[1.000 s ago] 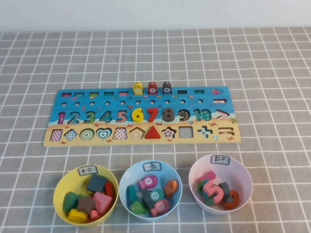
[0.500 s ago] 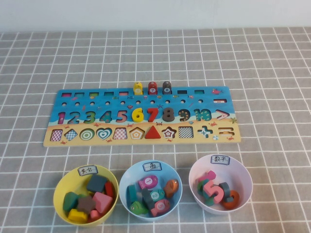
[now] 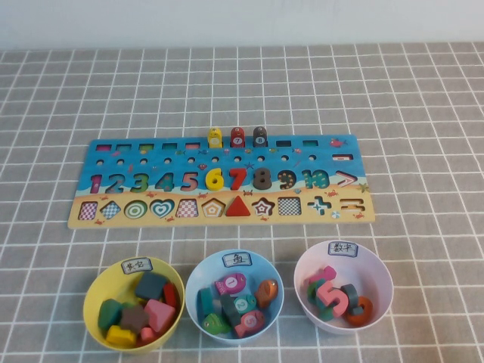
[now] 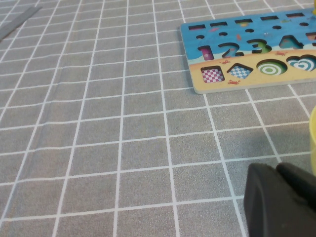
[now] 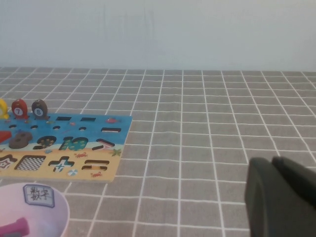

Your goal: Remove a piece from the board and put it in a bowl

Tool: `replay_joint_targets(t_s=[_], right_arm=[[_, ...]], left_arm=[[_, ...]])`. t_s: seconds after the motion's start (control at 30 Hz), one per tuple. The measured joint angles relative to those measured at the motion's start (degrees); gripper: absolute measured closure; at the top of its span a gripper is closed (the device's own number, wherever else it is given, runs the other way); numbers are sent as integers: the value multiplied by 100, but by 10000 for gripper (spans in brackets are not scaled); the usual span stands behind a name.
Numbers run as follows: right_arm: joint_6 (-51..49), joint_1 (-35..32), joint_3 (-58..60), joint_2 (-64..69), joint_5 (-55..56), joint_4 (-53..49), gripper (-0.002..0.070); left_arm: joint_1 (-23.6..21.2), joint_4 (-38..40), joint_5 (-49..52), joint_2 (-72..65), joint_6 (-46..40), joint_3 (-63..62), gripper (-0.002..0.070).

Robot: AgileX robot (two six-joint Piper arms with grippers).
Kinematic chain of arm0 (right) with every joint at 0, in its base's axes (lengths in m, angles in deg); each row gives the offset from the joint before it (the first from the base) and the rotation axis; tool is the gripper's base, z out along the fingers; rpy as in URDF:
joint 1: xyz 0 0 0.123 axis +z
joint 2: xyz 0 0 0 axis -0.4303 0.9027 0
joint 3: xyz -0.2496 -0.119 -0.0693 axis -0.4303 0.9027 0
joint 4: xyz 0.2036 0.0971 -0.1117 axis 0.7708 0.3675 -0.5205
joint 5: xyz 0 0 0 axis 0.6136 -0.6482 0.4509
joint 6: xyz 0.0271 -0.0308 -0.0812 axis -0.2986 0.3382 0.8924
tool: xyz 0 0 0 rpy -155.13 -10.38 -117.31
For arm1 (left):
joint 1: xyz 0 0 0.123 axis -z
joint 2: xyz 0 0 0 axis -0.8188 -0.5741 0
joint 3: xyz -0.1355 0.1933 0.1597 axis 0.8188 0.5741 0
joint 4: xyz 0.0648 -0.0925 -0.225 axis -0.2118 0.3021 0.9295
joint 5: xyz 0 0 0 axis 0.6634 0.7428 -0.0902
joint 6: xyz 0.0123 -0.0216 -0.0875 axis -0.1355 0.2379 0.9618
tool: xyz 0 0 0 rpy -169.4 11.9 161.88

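Observation:
The long puzzle board (image 3: 79, 220) lies across the middle of the table. Its star cut-out (image 3: 262, 206) is bare. The dark brown-purple star piece (image 3: 134, 318) lies in the yellow bowl (image 3: 94, 291) at the front left, among several other shape blocks. Neither arm shows in the high view. My left gripper (image 4: 276, 170) is shut and empty, well above the cloth left of the board (image 4: 190, 44), with the yellow bowl's rim (image 4: 313, 133) just beside it. My right gripper (image 5: 271, 163) is shut and empty, over the cloth right of the board (image 5: 112, 163).
A light blue bowl (image 3: 198, 278) with fish pieces and a pale pink bowl (image 3: 380, 281) with numbers stand in a row with the yellow bowl. A red triangle (image 3: 237, 206), numbers 6, 7 and 8, and three pegs (image 3: 237, 137) stay on the board.

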Motion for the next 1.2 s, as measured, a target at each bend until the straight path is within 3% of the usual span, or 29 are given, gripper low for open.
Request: replay_joint_targets(t_s=[0.17, 0.33, 0.43, 0.73, 1.2], right_arm=[[121, 0, 0, 0, -30, 74, 694], [1813, 0, 15, 0, -310, 1378, 694], [2269, 0, 77, 0, -462, 1675, 694], [1534, 0, 279, 0, -879, 1132, 694], [1461, 0, 279, 0, -965, 1056, 694]], left_arm=[[0, 0, 0, 0, 0, 0, 675], [0, 0, 0, 0, 0, 0, 675], [0, 0, 0, 0, 0, 0, 675], [0, 0, 0, 0, 0, 0, 675], [0, 0, 0, 0, 0, 0, 675]])
